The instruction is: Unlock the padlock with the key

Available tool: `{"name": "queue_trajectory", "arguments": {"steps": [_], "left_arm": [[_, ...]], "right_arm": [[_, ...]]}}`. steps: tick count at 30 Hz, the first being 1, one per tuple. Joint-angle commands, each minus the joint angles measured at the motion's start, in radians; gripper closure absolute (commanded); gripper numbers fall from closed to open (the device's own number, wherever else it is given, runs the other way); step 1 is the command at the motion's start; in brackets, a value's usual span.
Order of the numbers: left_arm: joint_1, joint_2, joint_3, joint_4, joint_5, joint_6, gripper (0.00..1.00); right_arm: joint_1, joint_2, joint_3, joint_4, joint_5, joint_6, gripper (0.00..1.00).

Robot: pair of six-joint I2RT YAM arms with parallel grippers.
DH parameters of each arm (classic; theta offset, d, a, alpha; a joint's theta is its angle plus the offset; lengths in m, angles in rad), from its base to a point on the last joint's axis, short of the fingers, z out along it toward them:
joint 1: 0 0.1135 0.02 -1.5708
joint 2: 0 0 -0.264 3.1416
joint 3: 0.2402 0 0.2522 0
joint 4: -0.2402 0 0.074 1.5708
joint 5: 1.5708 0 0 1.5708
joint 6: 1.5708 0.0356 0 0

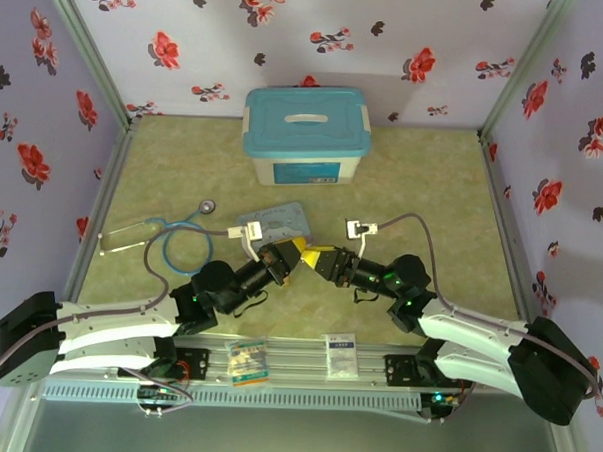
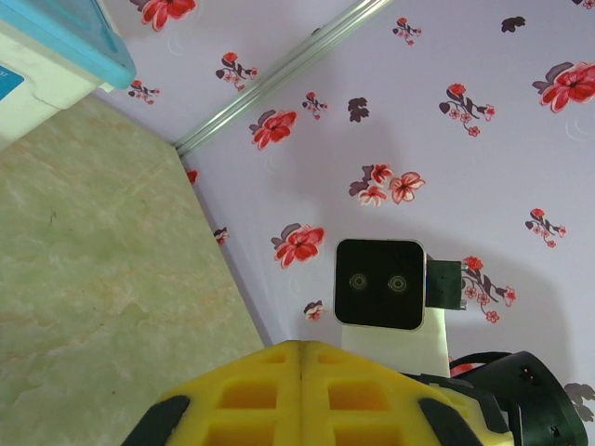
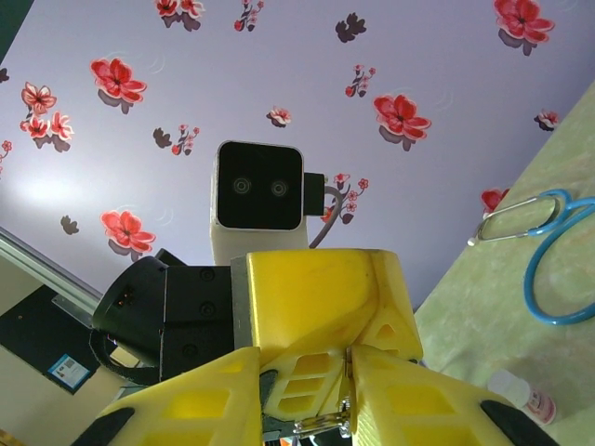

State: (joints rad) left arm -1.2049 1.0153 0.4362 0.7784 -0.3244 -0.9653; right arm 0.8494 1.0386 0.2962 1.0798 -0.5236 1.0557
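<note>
Two pairs of jaws, one stethoscope (image 1: 208,206)

Likely a lab booth: flowered walls (image 1: 320,37), aluminium frame (image 1: 89,52).

Count on the table (image 1: 433,192): one lidded storage box (image 1: 306,136); one stethoscope (image 1: 176,231); one flat grey pouch (image 1: 282,221). Front rail: two packets, left packet (image 1: 248,362) and right packet (image 1: 341,354). Grippers: two, left gripper (image 1: 298,253) and right gripper (image 1: 317,259).
</note>
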Motion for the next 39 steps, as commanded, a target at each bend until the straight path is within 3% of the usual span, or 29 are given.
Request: {"name": "queue_trajectory", "arguments": {"steps": [1, 5, 18, 23, 39], "left_arm": [[0.004, 0.007, 0.025, 0.038, -0.022, 0.011, 1.00], [0.004, 0.011, 0.025, 0.044, -0.021, 0.007, 1.00], [0.004, 0.017, 0.023, 0.030, -0.039, 0.009, 1.00], [0.004, 0.026, 0.007, 0.051, -0.037, -0.011, 1.00], [0.004, 0.051, -0.004, 0.060, -0.024, -0.034, 1.00]], "right_arm": [[0.014, -0.009, -0.014, 0.002, -0.020, -0.023, 0.68], [0.014, -0.012, -0.025, -0.026, 0.001, -0.034, 0.59], [0.014, -0.032, -0.058, 0.024, 0.020, -0.028, 0.69], [0.014, -0.025, -0.062, 0.043, 0.037, -0.029, 0.79], [0.013, 0.017, -0.055, 0.086, 0.059, -0.031, 0.79]]}}
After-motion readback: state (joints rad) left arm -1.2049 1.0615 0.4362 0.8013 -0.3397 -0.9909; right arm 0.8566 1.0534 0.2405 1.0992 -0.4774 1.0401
